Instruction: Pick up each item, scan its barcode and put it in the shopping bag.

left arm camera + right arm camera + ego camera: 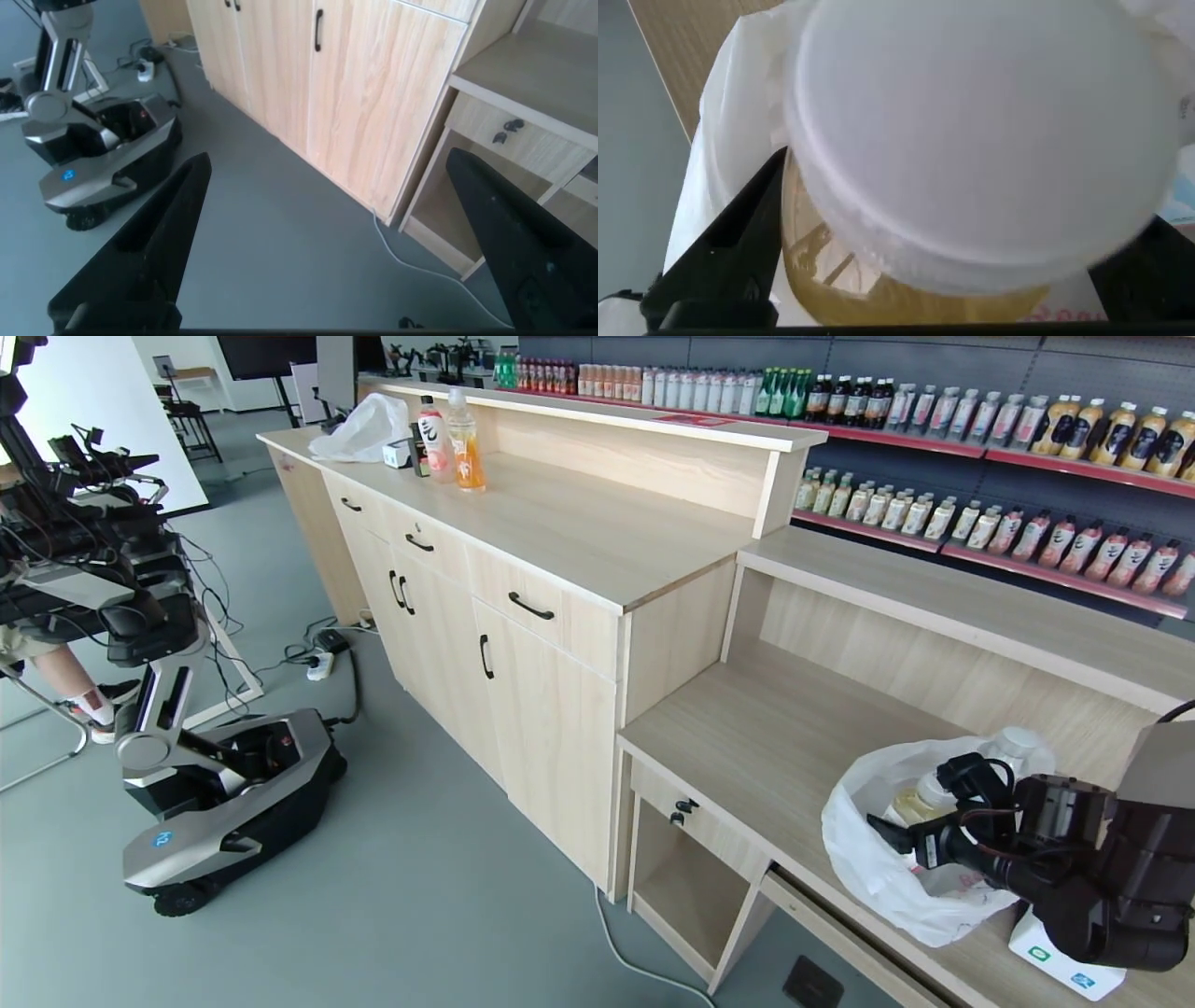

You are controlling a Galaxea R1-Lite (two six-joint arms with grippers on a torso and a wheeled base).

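A white plastic shopping bag [878, 887] lies open on the low desk [775, 737] at the lower right. A bottle [910, 800] of yellowish liquid lies inside it, its white cap towards my right wrist. My right gripper [887, 831] sits at the bag's mouth. In the right wrist view the bottle [971, 140] is very close between the fingers of the right gripper [971, 187], which stand wide apart, with the bag [719, 140] behind. A second white-capped bottle [1018, 747] is deeper in the bag. My left gripper [327, 233] hangs open over the grey floor, holding nothing.
A flat white box [1064, 961] lies on the desk under my right arm. The tall counter [579, 532] carries another white bag [359, 429] and two bottles [453, 434]. Drink shelves [980, 439] line the back wall. Another robot [187, 784] stands on the floor to the left.
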